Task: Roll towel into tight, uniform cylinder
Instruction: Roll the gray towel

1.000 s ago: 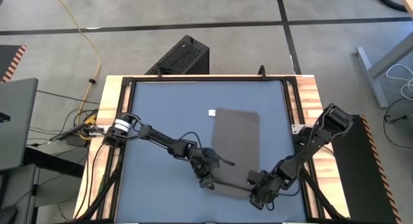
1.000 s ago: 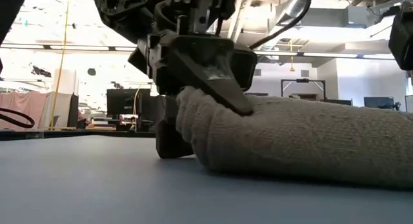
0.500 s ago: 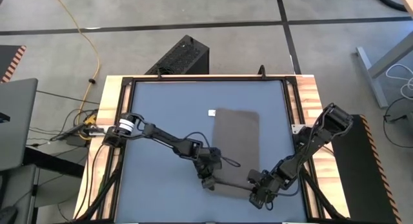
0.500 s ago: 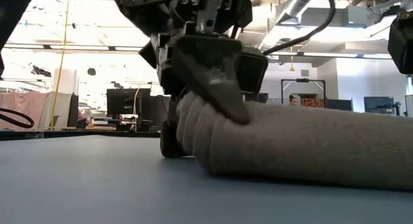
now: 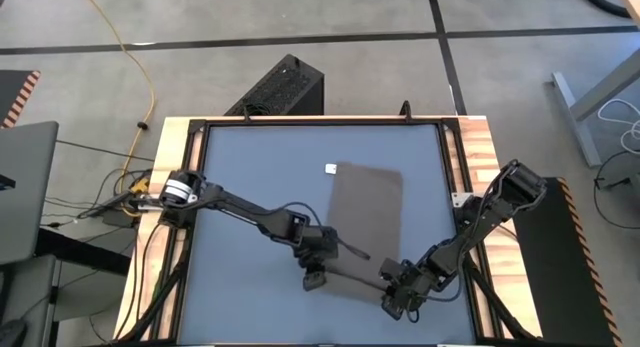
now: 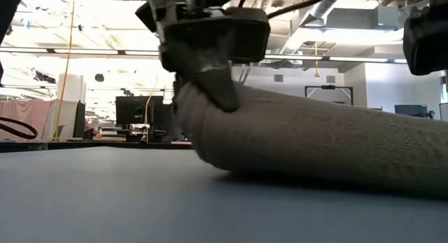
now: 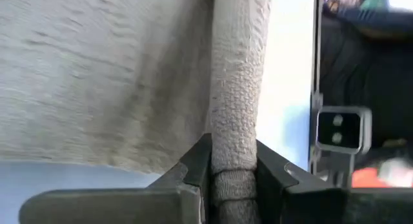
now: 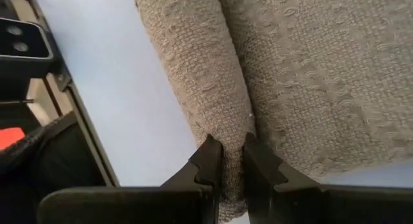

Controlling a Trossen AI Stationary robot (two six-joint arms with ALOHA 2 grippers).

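The taupe towel (image 5: 366, 212) lies right of the table's middle. Its far part is flat, with a white tag (image 5: 330, 169) at the far left corner, and its near part is wound into a roll (image 6: 322, 145). My left gripper (image 5: 313, 277) is shut on the roll's left end. My right gripper (image 5: 392, 302) is shut on its right end. In the low view the left gripper (image 6: 210, 54) hangs over the roll's raised end. My left gripper pinches the roll's left end (image 7: 233, 162) between its two fingers, which slant down and lie along the roll. That end is raised a little, while the roll further along rests on the table. My right gripper pinches the roll's right end (image 8: 231, 137) between its two fingers, slanting down from the table's right near side. The fingers lie along the roll. The flat cloth (image 8: 322, 75) runs on beside it.
Bare blue-grey tabletop (image 5: 250, 177) lies left of the towel and beyond it. A wooden frame (image 5: 168, 177) borders the table. A black box (image 5: 280, 87) sits on the floor past the far edge, and a laptop (image 5: 25, 187) stands at the left.
My left gripper has risen and rolled its wrist while keeping hold of the roll's left end. Its lower finger, which stood on the table, is now clear of it. The roll's left end has come up with it. The right end has stayed put.
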